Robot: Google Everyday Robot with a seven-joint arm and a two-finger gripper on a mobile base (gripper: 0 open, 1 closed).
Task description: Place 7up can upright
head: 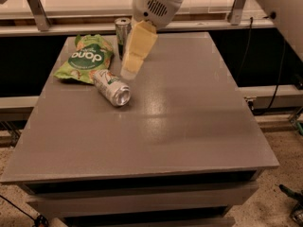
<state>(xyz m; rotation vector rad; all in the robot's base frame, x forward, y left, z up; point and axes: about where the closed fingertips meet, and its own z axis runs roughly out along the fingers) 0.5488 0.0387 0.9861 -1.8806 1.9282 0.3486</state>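
The 7up can lies on its side on the grey table, left of the middle, its shiny silver top facing front right. Its far end touches a green snack bag. My gripper, with pale yellow fingers, hangs above the table just behind and right of the can, a short way from it. It holds nothing that I can see.
A taller, slim dark-silver can stands upright at the back of the table, partly hidden behind my gripper's fingers. A metal rail runs behind the table. The floor lies beyond the right edge.
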